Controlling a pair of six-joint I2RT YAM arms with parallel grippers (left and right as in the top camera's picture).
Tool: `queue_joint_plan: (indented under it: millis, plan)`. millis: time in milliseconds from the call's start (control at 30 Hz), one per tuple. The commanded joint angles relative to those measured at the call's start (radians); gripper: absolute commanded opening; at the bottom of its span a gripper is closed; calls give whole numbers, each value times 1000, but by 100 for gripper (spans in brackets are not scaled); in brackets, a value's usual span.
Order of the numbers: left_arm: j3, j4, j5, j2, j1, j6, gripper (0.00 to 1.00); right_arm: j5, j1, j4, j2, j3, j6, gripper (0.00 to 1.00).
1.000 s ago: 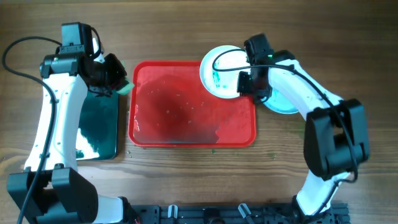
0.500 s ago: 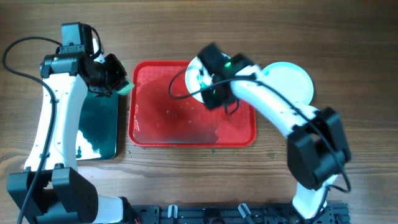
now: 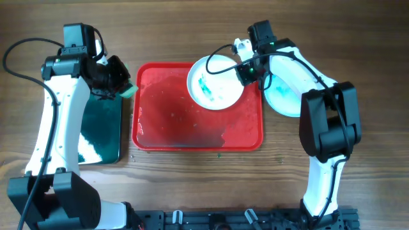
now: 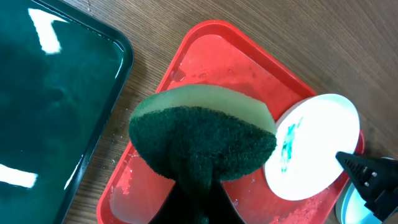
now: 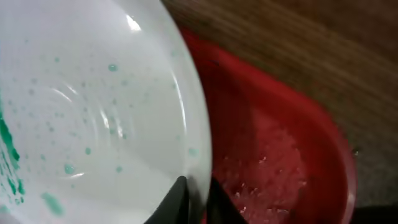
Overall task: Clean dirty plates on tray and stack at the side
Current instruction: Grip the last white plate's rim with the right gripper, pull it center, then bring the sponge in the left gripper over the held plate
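Observation:
A white plate [image 3: 214, 83] with teal smears is held over the red tray's [image 3: 172, 121] upper right corner. My right gripper [image 3: 246, 72] is shut on its right rim; the right wrist view shows the fingers [image 5: 196, 196] pinching the plate [image 5: 93, 124] edge above the tray [image 5: 280, 162]. Mint-green plates [image 3: 287, 89] lie stacked on the table right of the tray. My left gripper [image 3: 121, 80] is shut on a green sponge [image 4: 202, 140] and hovers at the tray's [image 4: 205, 68] upper left corner. The plate [image 4: 314, 146] shows in the left wrist view too.
A black tray [image 3: 99, 131] with green water lies left of the red tray, also in the left wrist view [image 4: 56, 106]. Water drops and crumbs lie on the red tray. Green specks dot the wood near the tray's front edge.
My right gripper has carried the white plate back and forth over the tray's upper right corner; the plate now sits further left than a second ago. The left arm has not moved.

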Motion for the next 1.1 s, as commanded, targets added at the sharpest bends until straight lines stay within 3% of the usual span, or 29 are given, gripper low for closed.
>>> queue_joint_plan:
  millis: [0, 67, 100, 167, 233, 267, 333, 433, 567, 600, 667, 733, 833, 900, 1067]
  plan:
    - [-4, -2, -6, 8, -1, -13, 4, -157, 43, -101, 6, 8, 155, 4]
    - [-6, -9, -6, 8, -1, -13, 4, -231, 123, -163, 6, 2, 369, 4]
    - [-6, -8, -6, 8, -1, -13, 4, -177, 238, -175, 6, 2, 562, 4]
    - [-6, -9, -6, 8, -1, -13, 4, -87, 315, -149, 6, 2, 636, 10]
    - [-6, -9, -6, 8, -1, -13, 4, -40, 355, -68, 6, 2, 589, 33]
    - [-6, -8, -6, 8, -1, -13, 4, -24, 355, -26, 6, 2, 517, 39]
    - [-6, -8, -6, 8, -1, -13, 4, -18, 356, 31, 19, 2, 346, 41]
    - [-6, -8, -6, 8, -1, -13, 4, -118, 367, 78, 61, 2, 162, 36]
    - [-6, -8, -6, 9, -1, -13, 4, -165, 369, 76, 66, 2, 239, 6]
    - [-6, -8, -6, 14, -1, -13, 4, -163, 370, 72, 66, 2, 314, 4]
    - [-28, -7, -6, 42, -13, -13, 4, 47, 362, -5, 66, 2, 667, 4]
    - [-79, 20, -6, 70, -48, -13, 4, 53, 328, -20, 66, 2, 727, 4]
    - [-200, 155, -8, 101, -131, -12, 4, -34, 271, -16, 66, 2, 661, 4]
    - [-304, 330, -67, 153, -208, -12, 4, -31, 271, 6, 66, -21, 629, 4]
    - [-376, 573, -172, 282, -357, 9, 4, -65, 271, 48, 66, -51, 610, 5]
